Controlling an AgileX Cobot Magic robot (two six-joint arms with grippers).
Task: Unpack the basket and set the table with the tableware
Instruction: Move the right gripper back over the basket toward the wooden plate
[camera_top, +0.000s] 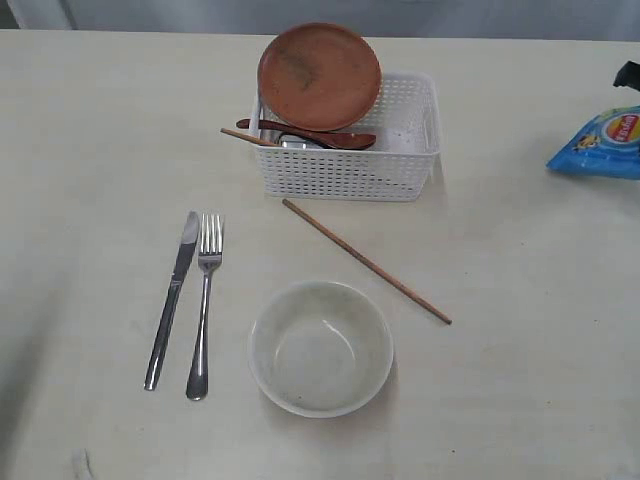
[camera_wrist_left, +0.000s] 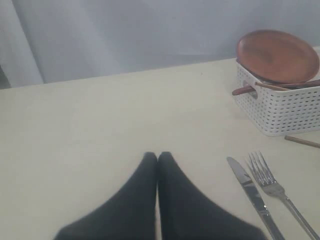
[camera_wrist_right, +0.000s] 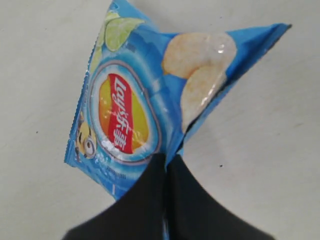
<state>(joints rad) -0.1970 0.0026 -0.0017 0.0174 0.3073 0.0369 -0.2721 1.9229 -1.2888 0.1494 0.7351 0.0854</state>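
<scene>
On the table (camera_top: 100, 120) the white basket (camera_top: 400, 170) holds a brown plate (camera_top: 318, 75) leaning on its rim, a reddish-brown spoon (camera_top: 320, 135), one chopstick (camera_top: 245, 135) and a bit of steel cup (camera_top: 298, 143). A second chopstick (camera_top: 365, 260) lies in front of the basket. Knife (camera_top: 172, 300), fork (camera_top: 205, 300) and off-white bowl (camera_top: 320, 345) lie nearer the front. My left gripper (camera_wrist_left: 157, 156) is shut and empty above bare table, left of the knife (camera_wrist_left: 250, 187). My right gripper (camera_wrist_right: 166, 159) is shut on the edge of the blue chips bag (camera_wrist_right: 130, 105).
The chips bag (camera_top: 600, 140) sits at the far right edge of the table, with a dark part of the right arm (camera_top: 628, 72) just above it. A pale curtain (camera_wrist_left: 125, 35) hangs behind the table's far edge.
</scene>
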